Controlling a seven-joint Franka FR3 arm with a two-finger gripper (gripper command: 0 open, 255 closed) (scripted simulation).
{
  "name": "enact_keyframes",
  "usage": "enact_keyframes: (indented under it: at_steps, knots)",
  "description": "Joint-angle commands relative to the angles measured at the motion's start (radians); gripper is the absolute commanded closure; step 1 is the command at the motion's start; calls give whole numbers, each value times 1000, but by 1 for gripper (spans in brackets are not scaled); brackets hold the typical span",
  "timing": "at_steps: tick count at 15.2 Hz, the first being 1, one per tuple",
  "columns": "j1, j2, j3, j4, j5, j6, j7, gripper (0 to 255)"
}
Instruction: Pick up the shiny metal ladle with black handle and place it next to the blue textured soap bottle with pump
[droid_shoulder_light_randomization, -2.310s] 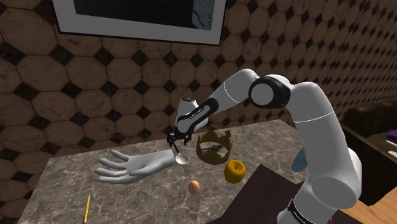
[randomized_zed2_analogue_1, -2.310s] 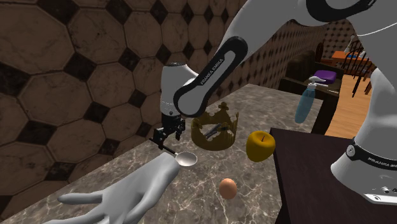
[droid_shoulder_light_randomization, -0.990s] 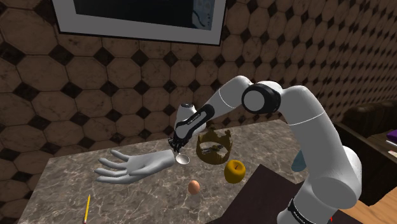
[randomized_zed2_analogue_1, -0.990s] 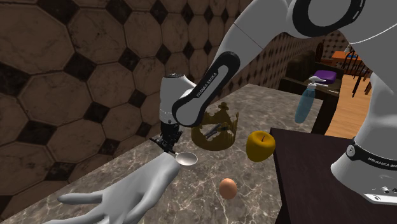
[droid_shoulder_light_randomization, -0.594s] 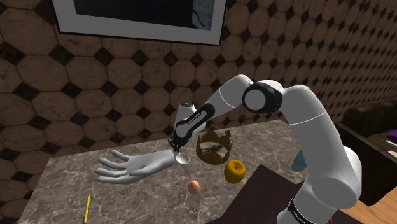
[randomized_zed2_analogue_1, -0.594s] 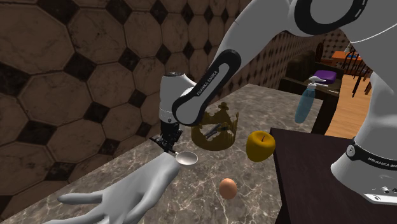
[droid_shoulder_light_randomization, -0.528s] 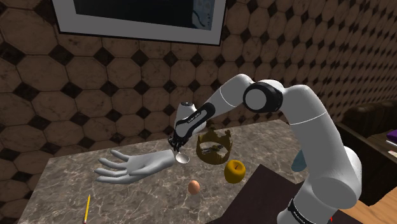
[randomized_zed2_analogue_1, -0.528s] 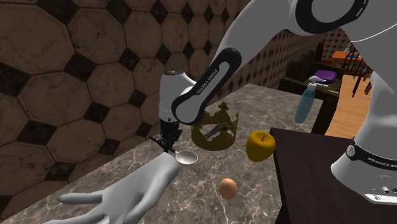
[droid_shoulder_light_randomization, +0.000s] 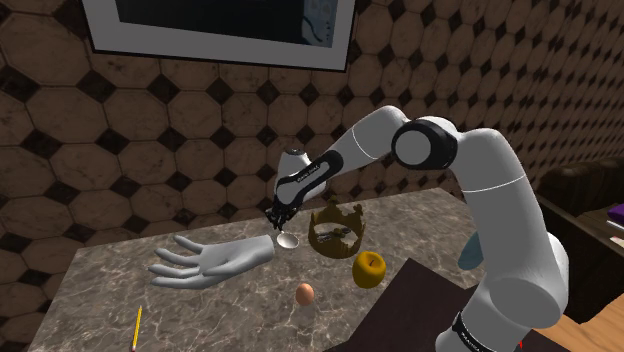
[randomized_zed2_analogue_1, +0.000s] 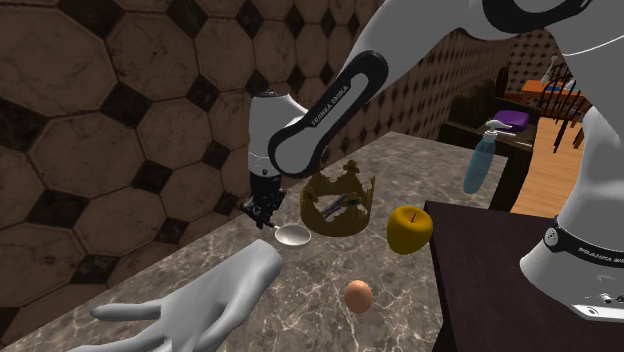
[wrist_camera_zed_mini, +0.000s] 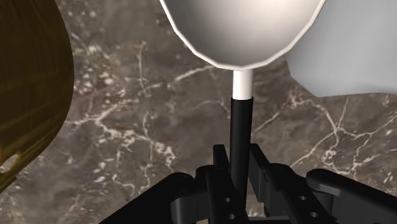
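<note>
My gripper (droid_shoulder_light_randomization: 277, 218) (randomized_zed2_analogue_1: 263, 213) is shut on the ladle's thin black handle (wrist_camera_zed_mini: 240, 137), clasped between the two black fingers (wrist_camera_zed_mini: 219, 172). The ladle's pale shiny bowl (droid_shoulder_light_randomization: 288, 239) (randomized_zed2_analogue_1: 293, 235) (wrist_camera_zed_mini: 238, 28) hangs just above the marble counter (droid_shoulder_light_randomization: 220, 310), between a grey model hand (droid_shoulder_light_randomization: 215, 265) and a gold crown (droid_shoulder_light_randomization: 336, 228). The blue soap bottle with pump (randomized_zed2_analogue_1: 478, 165) stands at the counter's far end, beyond the dark stand; in the shoulder view the bottle (droid_shoulder_light_randomization: 468, 250) is mostly hidden behind the arm.
A yellow apple (droid_shoulder_light_randomization: 370, 268) (randomized_zed2_analogue_1: 409, 228) and a brown egg (droid_shoulder_light_randomization: 305, 293) (randomized_zed2_analogue_1: 358, 295) lie between the ladle and the stand (droid_shoulder_light_randomization: 420, 310). A pencil (droid_shoulder_light_randomization: 136, 328) lies near the counter's front left. The tiled wall runs close behind the gripper.
The gripper has risen a little with the ladle, so the bowl now hangs higher above the model hand's wrist. Nothing else has moved.
</note>
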Motion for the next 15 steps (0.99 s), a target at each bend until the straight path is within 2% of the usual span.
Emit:
enact_keyframes:
  at_steps: [1, 15]
  knots:
    - [-1, -20, 2, -2, 2, -18, 0, 255]
    - [-10, -149, 13, -5, 14, -144, -5, 255]
